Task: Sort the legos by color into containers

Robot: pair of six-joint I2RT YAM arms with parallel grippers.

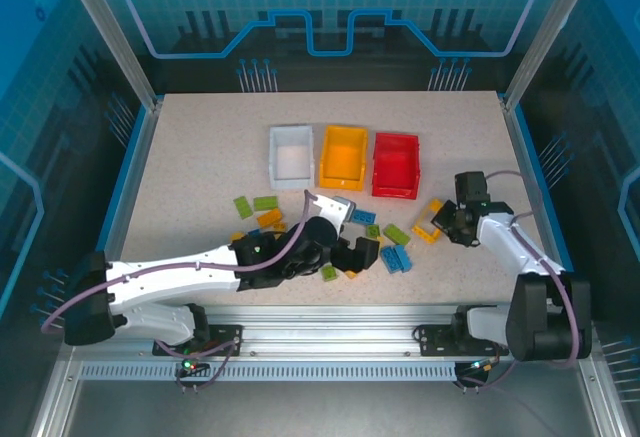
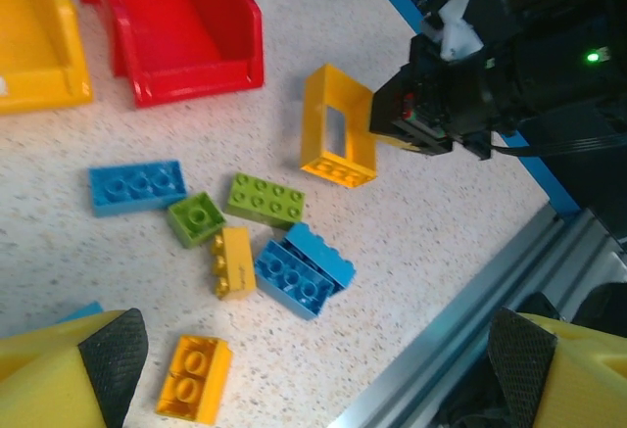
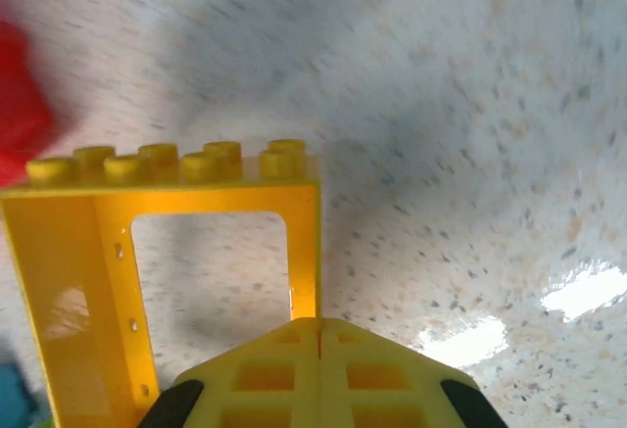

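Jaws of my right gripper meet at one post of the yellow window frame; orange-yellow bin lies far-left, past the red bin.

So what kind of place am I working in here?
It looks like a purpose-built robot test cell, probably in a lab. It has clear blue-tinted wall panels printed with gear graphics, silver aluminium frame posts, and a speckled beige tabletop fronted by a slotted metal mounting rail.
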